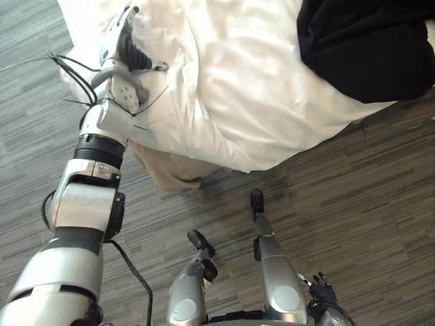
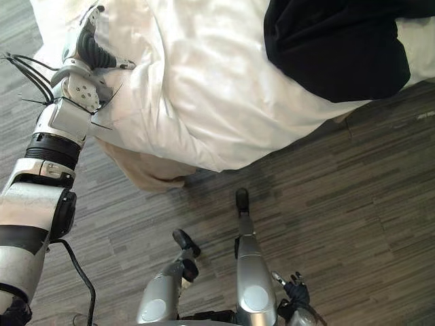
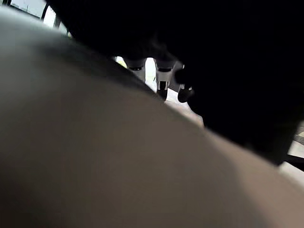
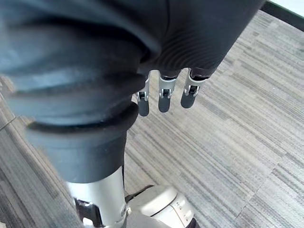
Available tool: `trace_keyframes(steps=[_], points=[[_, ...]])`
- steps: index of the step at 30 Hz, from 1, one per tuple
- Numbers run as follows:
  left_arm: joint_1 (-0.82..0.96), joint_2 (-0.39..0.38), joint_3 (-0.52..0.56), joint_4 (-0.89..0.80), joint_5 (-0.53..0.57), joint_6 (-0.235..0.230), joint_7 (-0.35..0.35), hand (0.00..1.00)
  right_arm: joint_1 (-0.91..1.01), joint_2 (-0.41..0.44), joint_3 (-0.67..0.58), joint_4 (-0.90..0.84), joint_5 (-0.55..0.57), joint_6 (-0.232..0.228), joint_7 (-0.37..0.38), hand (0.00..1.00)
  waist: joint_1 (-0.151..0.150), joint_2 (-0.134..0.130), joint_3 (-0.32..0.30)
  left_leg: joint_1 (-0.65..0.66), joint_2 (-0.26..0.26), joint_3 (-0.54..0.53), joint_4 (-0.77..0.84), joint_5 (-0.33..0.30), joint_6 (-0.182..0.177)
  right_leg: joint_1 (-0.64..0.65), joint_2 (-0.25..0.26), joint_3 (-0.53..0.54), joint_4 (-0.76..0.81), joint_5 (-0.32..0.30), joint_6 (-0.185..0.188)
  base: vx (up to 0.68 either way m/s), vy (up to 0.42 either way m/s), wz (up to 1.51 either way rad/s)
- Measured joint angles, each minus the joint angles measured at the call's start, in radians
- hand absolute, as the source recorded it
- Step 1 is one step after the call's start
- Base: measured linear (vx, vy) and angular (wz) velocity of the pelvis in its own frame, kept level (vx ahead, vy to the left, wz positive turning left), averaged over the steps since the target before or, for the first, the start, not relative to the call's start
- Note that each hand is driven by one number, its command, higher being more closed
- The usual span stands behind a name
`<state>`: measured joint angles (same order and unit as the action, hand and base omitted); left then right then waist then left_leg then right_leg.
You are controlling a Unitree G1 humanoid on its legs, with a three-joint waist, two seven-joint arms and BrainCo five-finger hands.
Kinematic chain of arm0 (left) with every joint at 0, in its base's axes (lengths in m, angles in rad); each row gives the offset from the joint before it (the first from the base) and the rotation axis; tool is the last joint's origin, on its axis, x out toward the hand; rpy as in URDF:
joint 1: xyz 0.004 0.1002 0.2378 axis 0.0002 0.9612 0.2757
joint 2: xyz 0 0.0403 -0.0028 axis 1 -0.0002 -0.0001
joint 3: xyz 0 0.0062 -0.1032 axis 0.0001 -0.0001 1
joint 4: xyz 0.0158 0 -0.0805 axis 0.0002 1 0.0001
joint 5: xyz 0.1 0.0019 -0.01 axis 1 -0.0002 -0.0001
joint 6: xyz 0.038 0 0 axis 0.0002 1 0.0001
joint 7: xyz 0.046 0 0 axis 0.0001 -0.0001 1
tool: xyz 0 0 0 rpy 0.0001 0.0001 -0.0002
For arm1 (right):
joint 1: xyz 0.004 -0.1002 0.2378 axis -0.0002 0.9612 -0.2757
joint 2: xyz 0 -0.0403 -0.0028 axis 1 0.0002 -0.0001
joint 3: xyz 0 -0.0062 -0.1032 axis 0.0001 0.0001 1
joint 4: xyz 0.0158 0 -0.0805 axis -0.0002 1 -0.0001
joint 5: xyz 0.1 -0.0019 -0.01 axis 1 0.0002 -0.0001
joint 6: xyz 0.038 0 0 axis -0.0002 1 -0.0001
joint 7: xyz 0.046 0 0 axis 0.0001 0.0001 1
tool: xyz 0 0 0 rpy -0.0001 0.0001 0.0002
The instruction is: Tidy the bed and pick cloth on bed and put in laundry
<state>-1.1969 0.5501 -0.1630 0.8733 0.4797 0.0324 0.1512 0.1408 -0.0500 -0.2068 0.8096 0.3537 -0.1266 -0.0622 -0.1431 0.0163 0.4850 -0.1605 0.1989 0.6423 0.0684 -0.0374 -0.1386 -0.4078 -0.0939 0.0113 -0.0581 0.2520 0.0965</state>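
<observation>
You're looking down on a grey, streaked plank floor (image 1: pixel 353 204) that runs around the near corner of the bed (image 2: pixel 421 41).

- **Left:** your left hand (image 1: pixel 132 51) lies on the white duvet (image 1: pixel 238 88) close to the bed's left edge, with its dark ribbed back facing up. From the head, its fingers are sunk into the folds.
- **Left wrist view:** you get a few dark fingertips (image 3: pixel 162 83) past a pale, blurred swell of duvet. Even so, you cannot tell whether they are curled on the fabric or just resting in it.
- **Middle:** the duvet is rumpled and hangs over the bed corner towards you. A beige layer (image 1: pixel 163 170) sags out beneath it, just below the left forearm, and reaches down to the floor.
- **Right:** the black cloth (image 1: pixel 367 47) lies bunched on top of the duvet at the far right of the bed. It is well apart from the left hand, with the whole width of creased duvet between them, and neither hand touches it.
- **Lower right:** your right hand (image 1: pixel 323 292) hangs beside the body over bare floor, well short of the bed.
- **Right wrist view:** here you can see what the head views leave small. Its fingers (image 4: pixel 164 97) hang straight and relaxed, side by side, with nothing in them and planks beneath.
</observation>
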Motion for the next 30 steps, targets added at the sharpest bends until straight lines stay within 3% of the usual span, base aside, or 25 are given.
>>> trace_keyframes(steps=[5, 7, 10, 11, 13, 18, 19, 23, 30], points=[[0.031, 0.005, -0.036, -0.001, -0.015, -0.057, -0.044, 1.0, 0.0, -0.014, 0.02, -0.008, -0.001, 0.0, 0.013, 0.0, 0.046, -0.001, -0.003, -0.021, 0.046, 0.021, 0.08, -0.055, -0.009, 0.002, 0.023, 0.02, 0.0, 0.0, 0.0, 0.01, -0.008, -0.16], [0.041, 0.015, -0.056, -0.011, -0.014, -0.072, -0.054, 1.0, 0.0, -0.018, 0.022, -0.009, -0.002, 0.001, 0.021, 0.0, 0.047, 0.0, -0.011, -0.025, 0.049, 0.017, 0.081, -0.056, -0.009, 0.003, 0.024, 0.017, 0.0, 0.0, 0.0, 0.01, -0.02, 0.05], [0.114, 0.046, -0.107, -0.055, -0.015, -0.089, -0.093, 1.0, 0.002, -0.022, 0.022, 0.011, -0.003, 0.015, 0.024, 0.0, 0.047, 0.0, -0.072, -0.027, 0.05, 0.012, 0.079, -0.055, -0.009, 0.003, 0.024, 0.013, 0.0, 0.0, 0.001, 0.02, 0.001, 0.06], [0.171, 0.06, -0.153, -0.102, -0.022, -0.093, -0.116, 1.0, 0.013, -0.032, 0.024, 0.017, -0.003, 0.02, 0.025, 0.0, 0.046, 0.005, -0.109, -0.024, 0.05, 0.011, 0.079, -0.054, -0.009, 0.007, 0.023, 0.009, 0.0, 0.0, 0.001, 0.06, 0.016, 0.09], [0.274, 0.075, -0.201, -0.184, -0.045, -0.111, -0.155, 1.0, 0.022, -0.039, 0.035, 0.03, -0.003, 0.021, 0.034, 0.0, 0.045, 0.014, -0.125, 0.014, 0.05, -0.01, 0.073, -0.054, -0.009, 0.057, 0.023, -0.01, -0.009, -0.001, 0.002, 0.06, 0.02, 0.18], [0.67, 0.099, -0.139, -0.411, -0.173, -0.189, -0.235, 1.0, 0.024, -0.067, 0.04, 0.075, -0.015, 0.027, 0.067, 0.0, 0.049, 0.036, -0.203, 0.071, 0.031, -0.048, 0.037, -0.048, -0.014, 0.118, 0.01, -0.056, -0.017, -0.008, 0.003, 0.02, 0.031, 0.24], [0.761, 0.098, -0.101, -0.409, -0.207, -0.197, -0.26, 0.0, 0.023, -0.08, 0.039, 0.095, -0.041, 0.029, 0.068, 0.0, 0.047, 0.045, -0.215, 0.075, 0.024, -0.071, 0.035, -0.046, -0.013, 0.139, 0.0, -0.08, -0.021, -0.012, 0.002, -0.02, 0.025, 0.38], [0.952, 0.093, 0.042, -0.322, -0.246, -0.156, -0.272, 0.0, 0.022, -0.108, 0.01, 0.147, -0.091, 0.05, 0.068, 0.0, 0.054, 0.052, -0.242, 0.088, 0.007, -0.124, 0.027, -0.035, -0.003, 0.189, -0.022, -0.133, -0.038, -0.03, 0.01, -0.04, 0.011, 0.45], [1.2, 0.028, 0.326, -0.254, -0.255, -0.128, -0.177, 0.0, 0.024, -0.167, -0.136, 0.151, -0.092, 0.062, 0.055, 0.0, 0.111, 0.046, -0.323, 0.131, -0.014, -0.198, -0.039, -0.003, -0.001, 0.271, -0.035, -0.21, -0.04, -0.06, 0.02, -0.05, 0.003, 0.35]])
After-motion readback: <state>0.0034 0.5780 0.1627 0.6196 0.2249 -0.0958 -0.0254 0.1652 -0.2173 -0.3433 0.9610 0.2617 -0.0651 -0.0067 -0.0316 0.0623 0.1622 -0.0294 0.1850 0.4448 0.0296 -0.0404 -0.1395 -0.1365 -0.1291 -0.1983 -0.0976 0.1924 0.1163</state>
